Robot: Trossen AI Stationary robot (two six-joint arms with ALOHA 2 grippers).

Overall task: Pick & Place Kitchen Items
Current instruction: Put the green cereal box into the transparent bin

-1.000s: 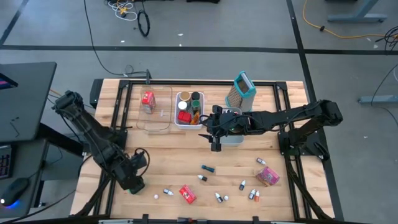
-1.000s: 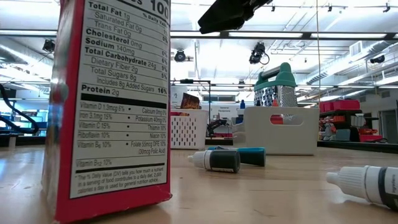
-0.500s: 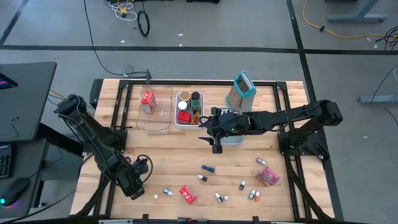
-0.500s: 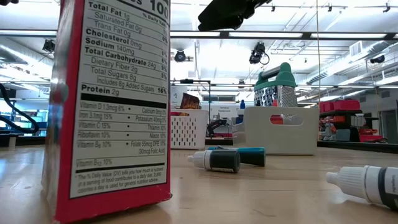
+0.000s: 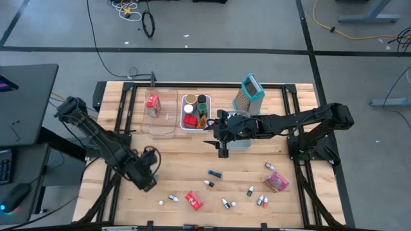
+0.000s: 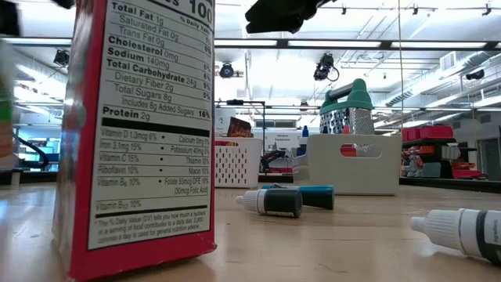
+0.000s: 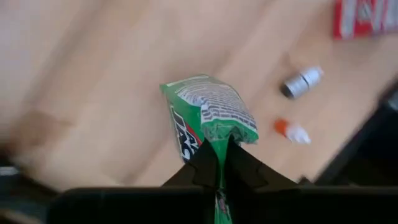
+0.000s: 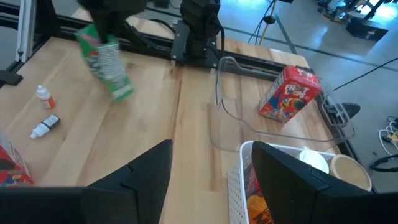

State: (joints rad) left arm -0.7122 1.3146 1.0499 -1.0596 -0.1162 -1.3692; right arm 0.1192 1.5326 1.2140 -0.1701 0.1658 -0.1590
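Note:
My left gripper (image 5: 150, 181) is near the table's front left, shut on a green packet (image 7: 208, 118). The right wrist view shows that packet (image 8: 104, 59) hanging under it. In the high view the arm hides the packet. Small bottles (image 5: 214, 174), a red packet (image 5: 193, 200) and a pink packet (image 5: 277, 181) lie loose along the near part of the table. My right gripper (image 5: 223, 147) hovers open over the table's middle, beside the grey bin (image 5: 241, 140), with nothing between its fingers (image 8: 146, 168). My left gripper pinches the green packet's crimped end (image 7: 219, 144) between its two fingers. The fingers come from above, pointing steeply down. The packet hangs tilted below them, clear of the table.
A clear bin (image 5: 162, 122) holding a red box (image 5: 153, 104), a white bin (image 5: 194, 113) with jars, and a metal grater with a teal top (image 5: 250, 92) stand along the far side. A red box (image 6: 141, 133) fills the low view's left. Bare wood lies at the table's centre left.
My left gripper has moved a little toward the near edge, then swung toward the table's right and far side. A green blur has come into the low view's left edge.

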